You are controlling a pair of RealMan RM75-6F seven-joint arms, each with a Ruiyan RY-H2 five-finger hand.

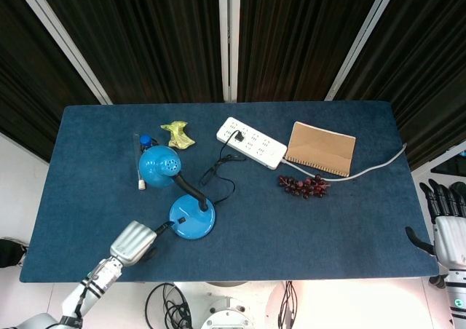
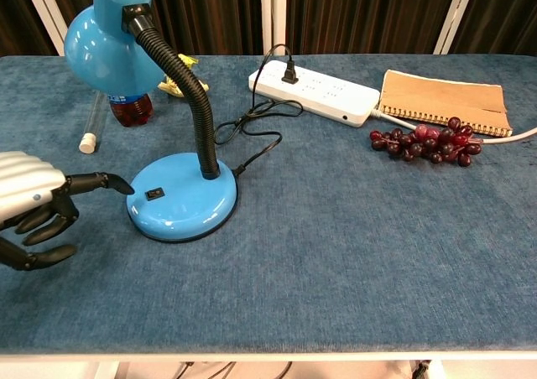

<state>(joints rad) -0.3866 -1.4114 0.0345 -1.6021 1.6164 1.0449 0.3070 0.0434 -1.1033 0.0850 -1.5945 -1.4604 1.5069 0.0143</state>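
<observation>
Near right of the surface (image 2: 352, 262) lies open; the lamp (image 2: 180, 199), power strip (image 2: 315, 92) and grapes (image 2: 428, 142) crowd the far side.

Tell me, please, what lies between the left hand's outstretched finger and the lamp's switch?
Only bare blue lamp base: in the chest view, the left hand points at the switch, fingertip just over the base's rim.

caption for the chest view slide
Left hand points a finger at the blue lamp base switch.
</observation>
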